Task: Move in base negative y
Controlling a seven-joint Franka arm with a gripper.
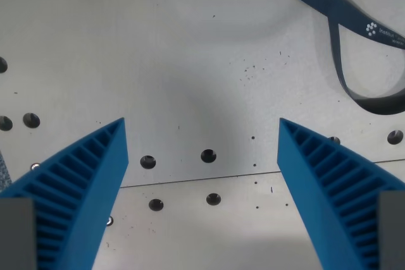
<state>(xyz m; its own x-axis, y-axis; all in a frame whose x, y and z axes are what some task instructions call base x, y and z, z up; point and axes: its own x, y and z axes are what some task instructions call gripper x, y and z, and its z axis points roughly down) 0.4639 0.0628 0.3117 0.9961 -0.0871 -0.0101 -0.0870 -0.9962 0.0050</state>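
Bare metal plate (190,61) below; gripper (202,132) spread wide, holding nothing. Strap (342,14) top right, well clear of jaws.

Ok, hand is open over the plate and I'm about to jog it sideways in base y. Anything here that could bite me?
Two things, both judgement calls. The dark blue lanyard lies looped at the wrist view's upper right; if the sweep goes that way, a blue finger could snag and drag it. The hand holds nothing and seems low over the metal plate, so any downward drift might scrape it or catch the seam or a screw hole. This view does not show which way base y runs.
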